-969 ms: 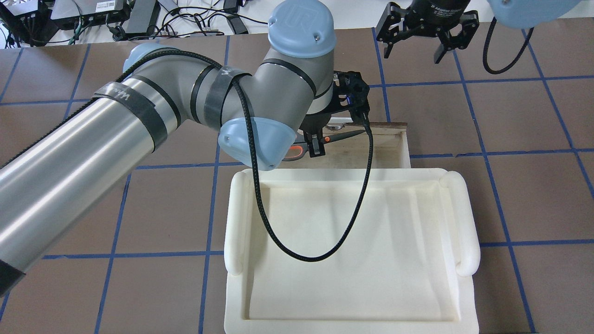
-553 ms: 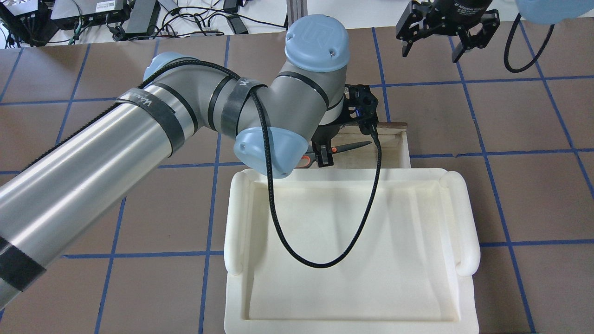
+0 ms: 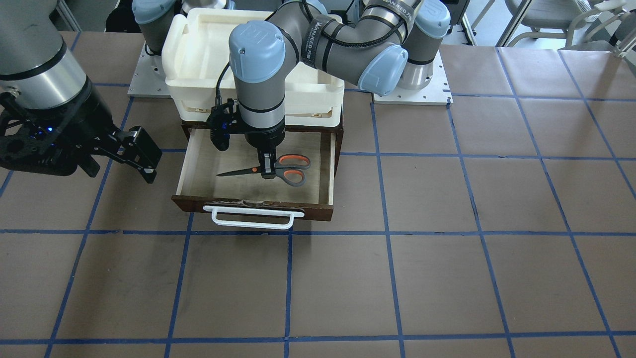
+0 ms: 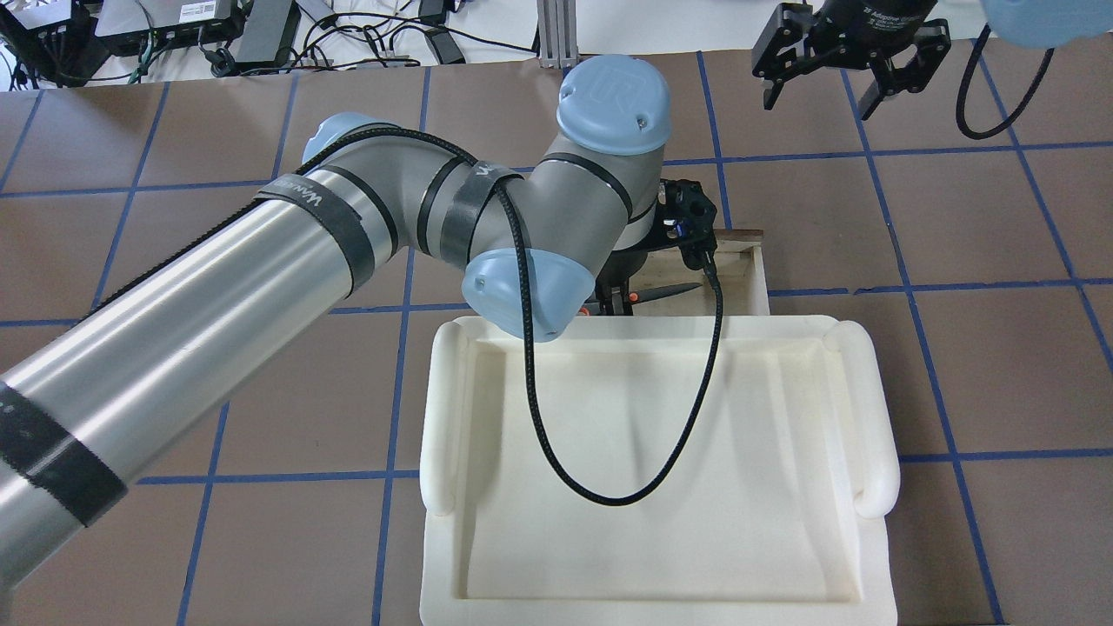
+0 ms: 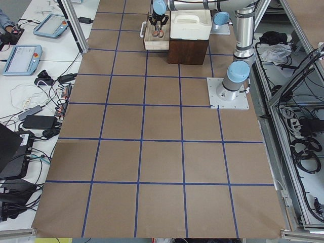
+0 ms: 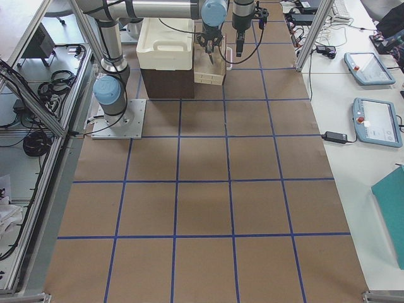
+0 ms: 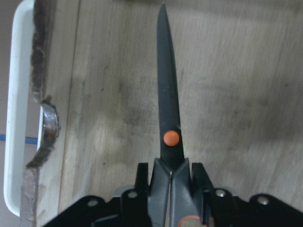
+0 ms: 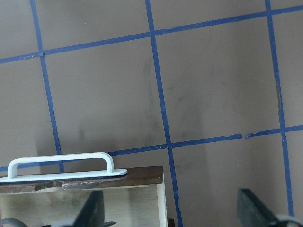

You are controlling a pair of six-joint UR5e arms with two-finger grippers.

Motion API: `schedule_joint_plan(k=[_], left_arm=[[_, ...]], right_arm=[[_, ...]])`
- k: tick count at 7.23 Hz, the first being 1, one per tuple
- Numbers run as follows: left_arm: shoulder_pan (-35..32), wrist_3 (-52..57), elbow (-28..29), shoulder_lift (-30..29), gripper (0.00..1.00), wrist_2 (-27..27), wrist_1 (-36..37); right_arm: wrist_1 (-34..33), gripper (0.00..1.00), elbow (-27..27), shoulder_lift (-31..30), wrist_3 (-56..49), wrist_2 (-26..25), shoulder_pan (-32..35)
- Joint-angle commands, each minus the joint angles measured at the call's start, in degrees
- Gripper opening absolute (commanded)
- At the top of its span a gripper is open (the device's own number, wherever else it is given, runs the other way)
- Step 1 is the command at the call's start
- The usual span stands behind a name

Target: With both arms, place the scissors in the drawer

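Note:
The drawer stands pulled open, its dark front and white handle facing away from the robot. My left gripper reaches down into it and is shut on the scissors just behind the orange pivot. The blades lie level, low over the pale floor. The left wrist view shows the fingers clamped on the scissors. In the overhead view, part of the blade shows past the left gripper. My right gripper hangs open and empty beside the drawer.
A cream-white plastic tray sits on the cabinet above the drawer and hides the drawer's back part from overhead. The right wrist view shows the drawer's handle and front corner below the open fingers. Brown table with blue grid lines lies all around.
My left arm has carried the scissors back toward the robot, deeper over the drawer, so the tray's edge hides more of them. My right gripper has moved only slightly to the right.

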Motion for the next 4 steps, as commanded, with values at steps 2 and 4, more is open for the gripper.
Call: schedule_joint_plan(k=[2,4], left_arm=[[-0.08,-0.39,-0.02,-0.37,0.0,-0.07,0.02],[-0.17,-0.39,-0.19,-1.07,0.0,-0.07,-0.06]], right_arm=[[-0.08,1.0,0.41,-0.13,0.17,-0.08,-0.01],[0.1,1.0,0.49,-0.04,0.08,-0.08,-0.01]])
